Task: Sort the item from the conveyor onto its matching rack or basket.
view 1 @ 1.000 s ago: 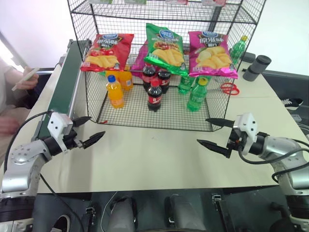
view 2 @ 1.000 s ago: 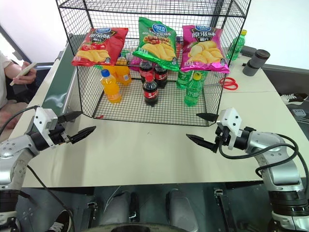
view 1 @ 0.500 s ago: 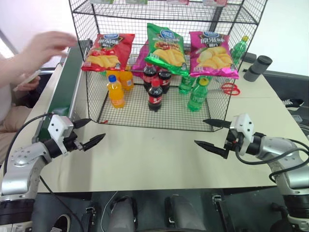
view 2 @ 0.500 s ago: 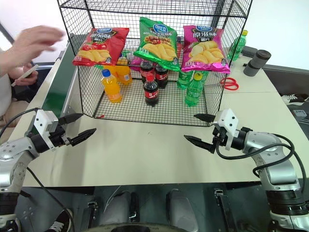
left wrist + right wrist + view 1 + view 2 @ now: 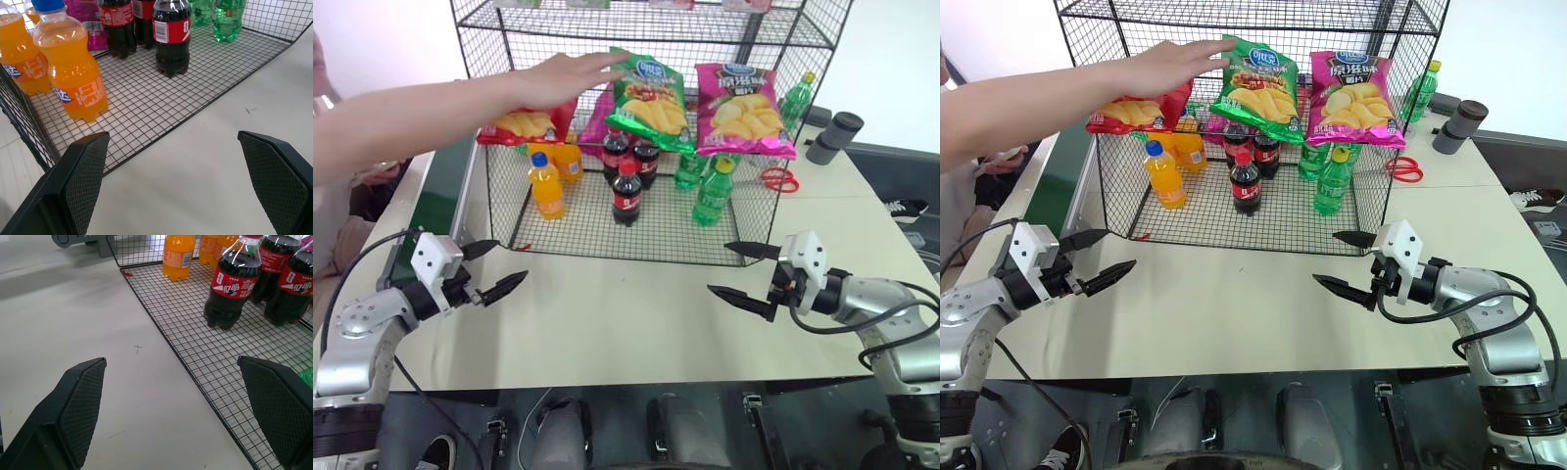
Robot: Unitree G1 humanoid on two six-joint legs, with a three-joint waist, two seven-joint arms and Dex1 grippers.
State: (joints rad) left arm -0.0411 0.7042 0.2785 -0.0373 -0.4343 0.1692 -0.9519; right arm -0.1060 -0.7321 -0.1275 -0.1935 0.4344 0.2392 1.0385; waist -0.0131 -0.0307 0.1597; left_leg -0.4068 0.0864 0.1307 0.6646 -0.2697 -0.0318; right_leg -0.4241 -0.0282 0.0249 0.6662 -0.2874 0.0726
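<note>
The green crisp bag (image 5: 651, 98) hangs at the front of the black wire rack (image 5: 597, 230), between a red bag (image 5: 524, 122) and a pink bag (image 5: 742, 108). A person's arm (image 5: 421, 122) reaches across from the left. The hand (image 5: 570, 73) covers the red bag's top, with its fingertips at the green bag's upper corner. The dark green conveyor (image 5: 433, 211) runs along the table's left side with nothing showing on it. My left gripper (image 5: 507, 261) hovers open near the rack's front left corner. My right gripper (image 5: 719, 267) hovers open off its front right corner. Both are empty.
On the rack's bottom shelf stand orange bottles (image 5: 73, 73), cola bottles (image 5: 230, 289) and green bottles (image 5: 713, 191). Red scissors (image 5: 779, 179) and a black cylinder (image 5: 834, 137) lie on the table to the right. Bare table (image 5: 617, 313) stretches between my grippers.
The person's arm has swung from the left across the conveyor to the rack, and the hand now rests at the tops of the red and green bags. Both grippers stayed still and open.
</note>
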